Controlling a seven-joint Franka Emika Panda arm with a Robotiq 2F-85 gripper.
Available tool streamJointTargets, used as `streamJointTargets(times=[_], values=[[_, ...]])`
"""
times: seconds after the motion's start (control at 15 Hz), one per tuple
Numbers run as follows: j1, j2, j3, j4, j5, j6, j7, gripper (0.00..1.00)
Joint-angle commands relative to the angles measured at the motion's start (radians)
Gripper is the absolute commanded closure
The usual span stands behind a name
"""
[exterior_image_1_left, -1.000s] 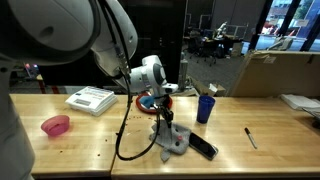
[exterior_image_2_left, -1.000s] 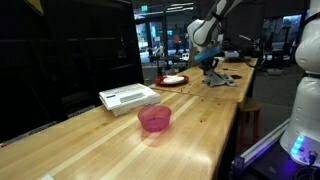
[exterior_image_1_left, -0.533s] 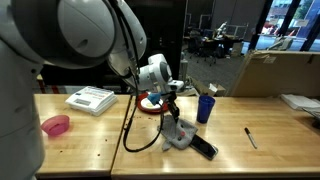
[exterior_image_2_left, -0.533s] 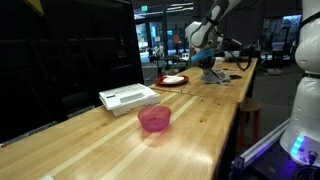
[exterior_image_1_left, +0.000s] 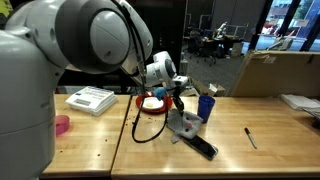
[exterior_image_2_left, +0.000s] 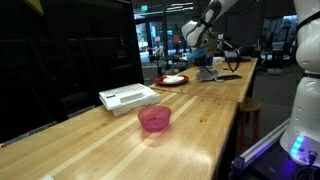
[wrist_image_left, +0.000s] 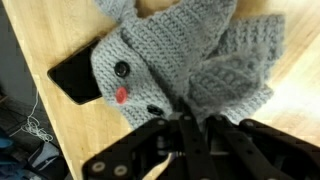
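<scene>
Knitted toy pinched by the down-pointing gripper.
Held above a phone, a cup nearby; bench bare toward the pen.

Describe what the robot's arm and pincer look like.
The white robot arm is built of thick, rounded, glossy links with dark seams at the joints. A thin black cable hangs from it in a loop. The black metal pincer has two slim jointed fingers; no markings are legible.
</scene>
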Motion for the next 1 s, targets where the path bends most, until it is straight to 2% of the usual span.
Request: streamJointTargets(times=[0.0, 0.53, 0.6, 0.67, 0.73, 0.8, 0.87, 0.93], values=[[0.028, 0.032, -0.019, 0.068, 0.005, 0.003, 0.018, 0.98], [0.028, 0.063, -0.022, 0.081, 0.082, 0.097, -0.002, 0.98], [0.036, 0.057, -0.028, 0.081, 0.07, 0.085, -0.001, 0.66], [0.037, 0.061, -0.029, 0.081, 0.072, 0.086, -0.002, 0.9], [0.037, 0.064, -0.03, 0.081, 0.072, 0.086, -0.002, 0.86], [0.037, 0.065, -0.03, 0.081, 0.072, 0.086, -0.002, 0.8], [0.038, 0.065, -0.031, 0.081, 0.072, 0.086, -0.002, 0.47], [0.041, 0.057, -0.029, 0.075, 0.065, 0.082, -0.014, 0.42]])
